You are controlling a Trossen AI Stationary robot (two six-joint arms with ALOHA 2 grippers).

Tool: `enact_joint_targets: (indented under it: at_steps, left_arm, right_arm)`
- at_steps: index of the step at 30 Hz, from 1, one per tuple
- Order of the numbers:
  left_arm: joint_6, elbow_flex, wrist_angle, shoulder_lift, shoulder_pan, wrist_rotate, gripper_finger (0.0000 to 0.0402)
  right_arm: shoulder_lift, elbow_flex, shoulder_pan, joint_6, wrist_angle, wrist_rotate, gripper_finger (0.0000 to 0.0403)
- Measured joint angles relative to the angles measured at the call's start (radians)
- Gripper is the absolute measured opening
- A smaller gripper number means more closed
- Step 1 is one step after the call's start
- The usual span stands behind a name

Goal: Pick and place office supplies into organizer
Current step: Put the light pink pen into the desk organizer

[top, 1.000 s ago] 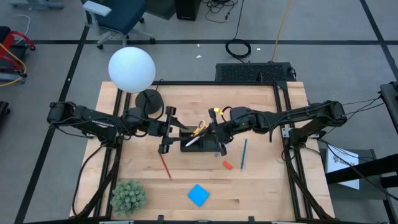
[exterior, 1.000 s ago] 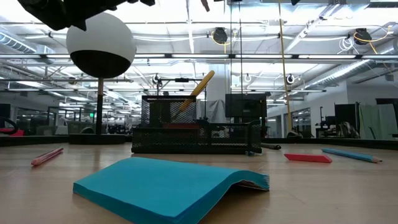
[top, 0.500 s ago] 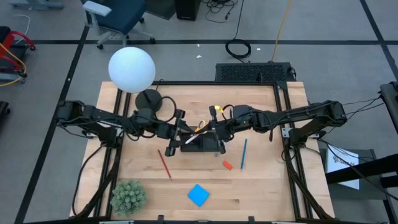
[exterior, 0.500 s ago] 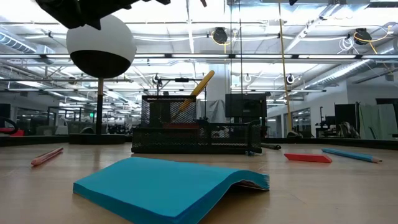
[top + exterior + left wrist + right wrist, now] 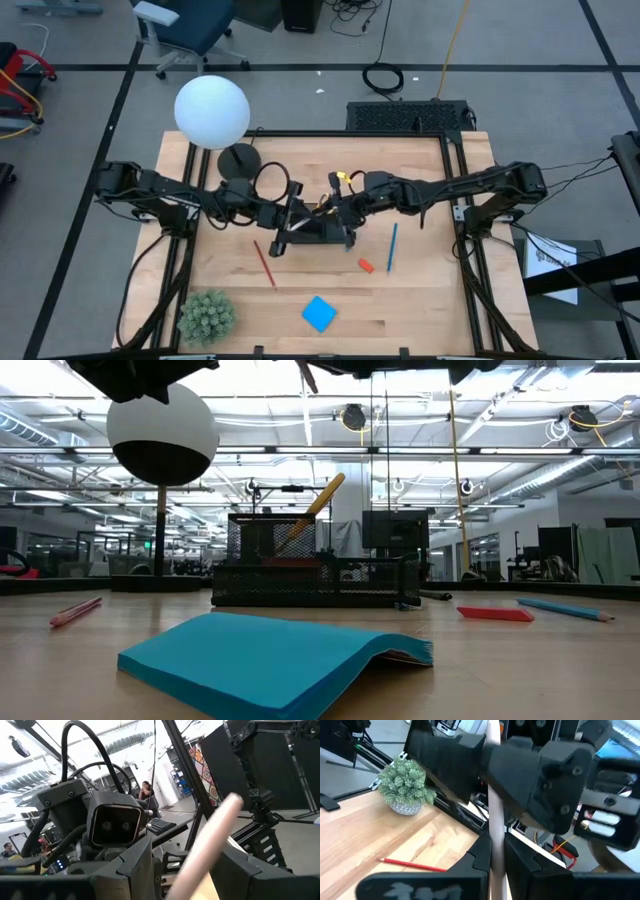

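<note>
Left gripper (image 5: 292, 222) now nearer organizer (image 5: 322, 232)

Organizer (image 5: 322, 230) sits mid-table, scissors (image 5: 322, 207) standing in it. Lamp (image 5: 212, 112) at ten o'clock, plant (image 5: 206, 316) at seven, note pad (image 5: 319, 313) at six.

I have both arms reaching inward from opposite sides of the table, stretched high and nearly level, meeting near its middle. My left gripper (image 5: 283, 238) sits at the end of the left arm, its wrist turned, jaws standing apart around a pale rod. My right gripper (image 5: 335, 203) faces it from just beside, jaws pressed together on that same rod. The two wrists are almost touching.
</note>
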Motion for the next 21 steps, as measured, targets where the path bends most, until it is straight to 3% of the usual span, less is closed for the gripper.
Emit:
enact_joint_targets:
  at_steps: [9, 12, 18, 21]
  left_arm:
    - [0.008, 0.000, -0.012, 0.000, 0.005, -0.031, 0.0176]
    - [0.024, 0.000, -0.012, 0.000, 0.004, -0.031, 0.0139]
    - [0.053, 0.000, -0.018, -0.001, 0.004, -0.035, 0.0026]
    - [0.078, 0.000, -0.020, -0.001, 0.004, -0.039, 0.0014]
  right_arm:
    - [0.001, 0.000, 0.001, 0.013, 0.023, -0.053, 0.0022]
    - [0.000, 0.000, 0.002, 0.019, 0.028, -0.053, 0.0022]
    - [0.000, 0.000, 0.001, 0.033, 0.026, -0.052, 0.0023]
    - [0.000, 0.000, 0.001, 0.053, 0.026, -0.051, 0.0024]
